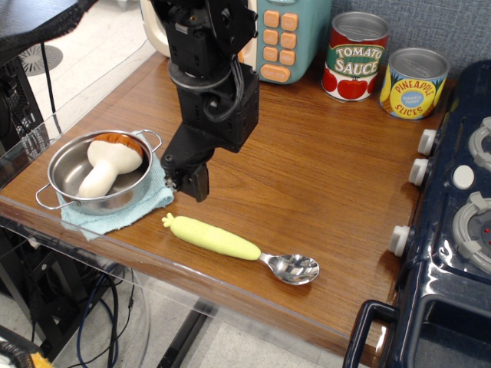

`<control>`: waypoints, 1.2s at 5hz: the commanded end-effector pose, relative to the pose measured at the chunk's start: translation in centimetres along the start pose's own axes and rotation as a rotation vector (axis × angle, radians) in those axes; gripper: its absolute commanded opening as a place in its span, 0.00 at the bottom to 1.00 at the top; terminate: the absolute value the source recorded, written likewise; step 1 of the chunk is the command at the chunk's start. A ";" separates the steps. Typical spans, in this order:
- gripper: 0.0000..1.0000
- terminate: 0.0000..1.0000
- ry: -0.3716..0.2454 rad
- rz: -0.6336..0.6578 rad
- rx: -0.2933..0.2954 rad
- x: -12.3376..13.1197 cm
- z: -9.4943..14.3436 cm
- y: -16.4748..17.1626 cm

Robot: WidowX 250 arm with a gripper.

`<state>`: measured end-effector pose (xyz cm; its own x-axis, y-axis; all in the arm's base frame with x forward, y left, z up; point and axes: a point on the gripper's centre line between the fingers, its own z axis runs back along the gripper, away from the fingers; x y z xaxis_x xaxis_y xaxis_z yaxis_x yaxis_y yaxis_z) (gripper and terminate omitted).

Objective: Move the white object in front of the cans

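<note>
1 mushroom (107,162), cream stem, brown cap, lying tilted in 1 steel pot (61,165) on a blue cloth (157,192), just left of the gripper (186,178). Gripper holds nothing; can't tell jaw gap. 1 spoon (238,249) below-right. 2 cans (383,67) far upper right.

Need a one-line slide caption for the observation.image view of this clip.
Gripper hovers beside the steel pot holding the toy mushroom; tomato sauce can and pineapple can stand at the back.
</note>
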<state>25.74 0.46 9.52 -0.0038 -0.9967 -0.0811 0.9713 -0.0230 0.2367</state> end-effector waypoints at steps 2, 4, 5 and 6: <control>1.00 0.00 -0.004 0.045 -0.002 -1.1 0.5 0.2; 1.00 0.00 0.018 0.219 0.003 -6.5 1.7 0.9; 1.00 0.00 0.040 0.306 -0.003 -9.3 1.2 1.3; 1.00 0.00 0.074 0.368 -0.027 -11.8 0.0 1.5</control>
<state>27.12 11.85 9.52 0.3632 -0.9295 -0.0643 0.9182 0.3454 0.1939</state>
